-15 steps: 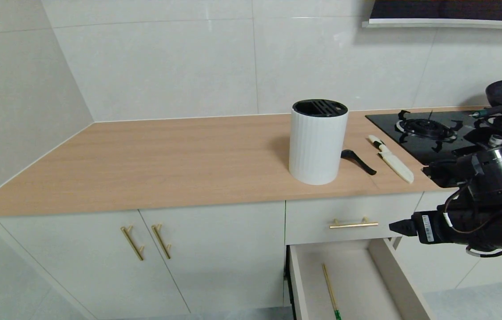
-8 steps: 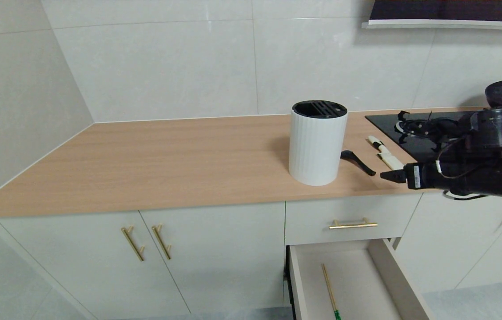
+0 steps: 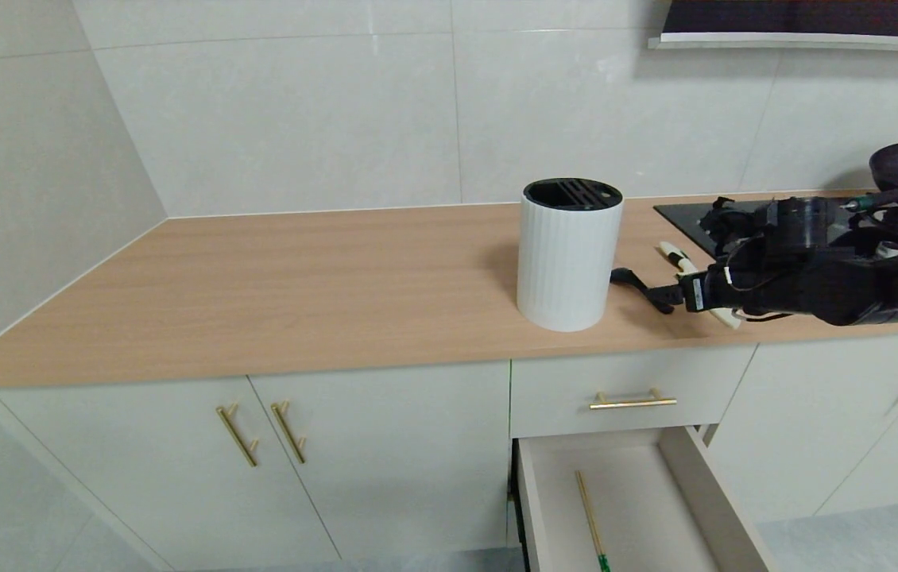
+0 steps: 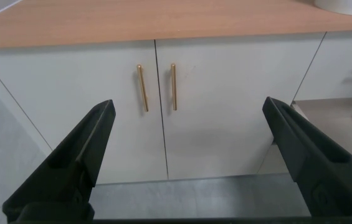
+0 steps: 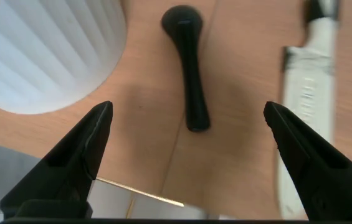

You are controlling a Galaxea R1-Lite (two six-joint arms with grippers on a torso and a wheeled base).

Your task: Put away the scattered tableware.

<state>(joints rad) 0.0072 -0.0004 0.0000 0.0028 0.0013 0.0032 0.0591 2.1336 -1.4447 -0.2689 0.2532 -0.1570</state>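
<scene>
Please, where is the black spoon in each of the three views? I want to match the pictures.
Head view: the black spoon lies on the counter, between the white holder and the knife.
Right wrist view: also between holder and knife, ahead of the right gripper.
Left wrist view: it faces the cabinet doors instead.
Shared landmark: the white holder.

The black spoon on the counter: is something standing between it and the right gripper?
Nothing visible stands between them. The open right gripper faces the black spoon directly; the white holder and the knife lie off to either side of it.
</scene>
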